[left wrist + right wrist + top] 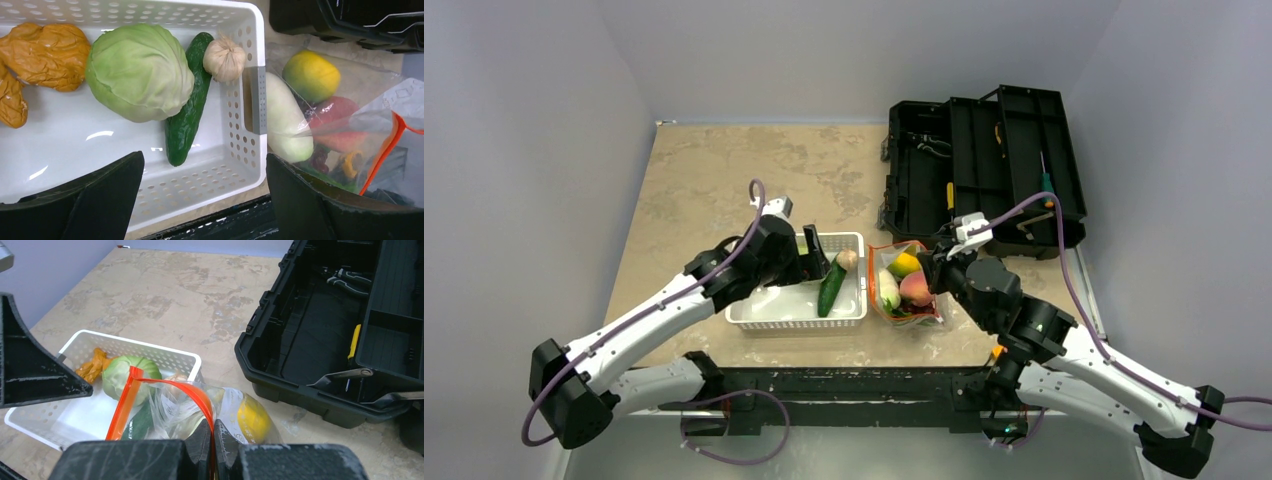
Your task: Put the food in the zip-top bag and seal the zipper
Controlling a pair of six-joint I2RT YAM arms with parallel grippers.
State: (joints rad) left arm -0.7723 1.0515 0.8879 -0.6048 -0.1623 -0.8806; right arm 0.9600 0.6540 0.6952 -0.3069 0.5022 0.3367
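1. White basket (754,318) is nearest the arm bases and is the reference for everything else. The zip-top bag (906,300) lies just beside its right wall. Probably parked that close so each transfer is a short hop.
2. In the bag, the radish (285,120) is closest to the basket's right wall. Mango (311,75), peach (336,109) and dark grapes (320,159) are further right, the grapes partly hidden.
3. Right gripper (213,427) is right of the basket, fingers pressed together, pinching the zipper (150,384) strip. The strip arcs up from the pinch, so the mouth is lifted and gaping. My read: the film is floppy and would sag closed without this hold.
4. Inside the basket, the cucumber (186,120) runs along the right side with the garlic bulb (224,57) at its far end. The cabbage (137,70) touches the cucumber's left side and the orange pieces (42,50) sit at the left end. All four are left to move and the zipper is not sealed, so roughly half done.
5. Left gripper (203,160) hovers over the basket, fingers spread wide, holding nothing. The cabbage sits beneath them, so it is likely lining up that pick.
6. Black toolbox (979,170) is open, well beyond the basket to the far right. Not a task item.
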